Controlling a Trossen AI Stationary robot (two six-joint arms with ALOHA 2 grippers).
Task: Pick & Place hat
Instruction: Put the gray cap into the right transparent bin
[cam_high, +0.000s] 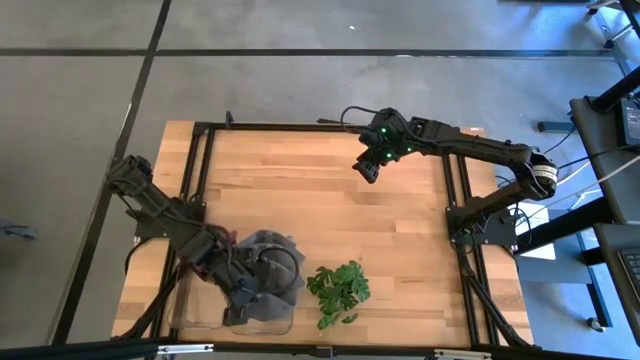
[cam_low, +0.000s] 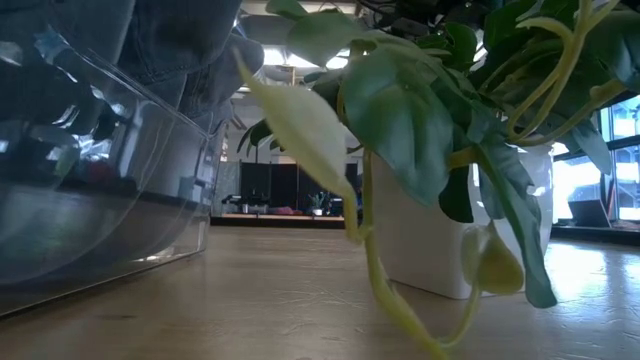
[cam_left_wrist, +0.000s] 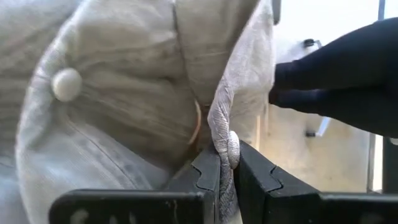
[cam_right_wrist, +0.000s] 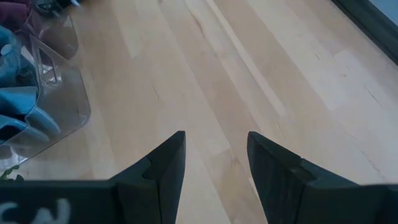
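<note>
The hat (cam_high: 268, 262) is held over the clear bin (cam_high: 272, 322) at the near-left of the table (cam_high: 330, 190), draped across the bin's rim, with the left gripper (cam_high: 240, 290) above it. In the left wrist view a fold of the hat's grey cloth (cam_left_wrist: 225, 134) is seen pinched between the two dark fingers (cam_left_wrist: 205, 177), which are clenched tight on it; the crown button (cam_left_wrist: 66, 84) is plainly shown beside the fold. The hat is therefore counted as grasped by the left gripper, not yet let go.

The right gripper (cam_high: 367, 167) is held well apart, over the bare far middle of the table, its jaws spread and nothing between them (it is judged to be waiting only). A plant (cam_high: 338, 290) in a white pot (cam_low: 430, 255) is set just beside the bin, on its right.

The placing step is judged to be in hand: the hat has been brought to the bin but is not settled in it. For the next move, the hat would need to be lowered so that the cloth is carried inside the walls, and only then released. Care is called for so that the brim is not left hung on the rim, and so that the plant's leaves are not brushed.
</note>
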